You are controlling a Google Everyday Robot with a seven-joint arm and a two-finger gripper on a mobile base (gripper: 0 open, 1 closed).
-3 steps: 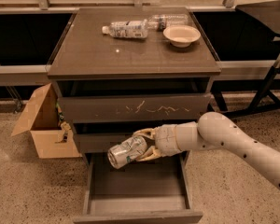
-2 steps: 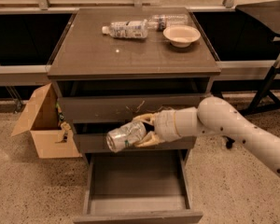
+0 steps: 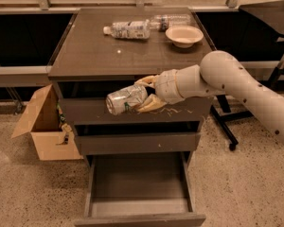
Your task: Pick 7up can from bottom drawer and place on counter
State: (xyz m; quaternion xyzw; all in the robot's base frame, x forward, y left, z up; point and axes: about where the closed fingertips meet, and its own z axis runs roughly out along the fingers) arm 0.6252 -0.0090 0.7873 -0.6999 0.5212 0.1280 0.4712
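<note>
My gripper (image 3: pixel 143 94) is shut on the 7up can (image 3: pixel 125 98), a silvery dented can with a green and white label. It holds the can sideways in front of the top drawer front, just below the front edge of the counter (image 3: pixel 90 56). The cream fingers (image 3: pixel 151 103) wrap the can's right end. The white arm reaches in from the right. The bottom drawer (image 3: pixel 139 181) is pulled open below and shows a bare tray.
Two clear plastic bottles (image 3: pixel 128 29) and a pale bowl (image 3: pixel 184 35) lie at the back of the counter. An open cardboard box (image 3: pixel 43 125) stands on the floor at the cabinet's left. A dark stand (image 3: pixel 274 74) is at the right.
My gripper has lifted the can from just above the open bottom drawer up to the level of the top drawer front, near the counter's edge.
</note>
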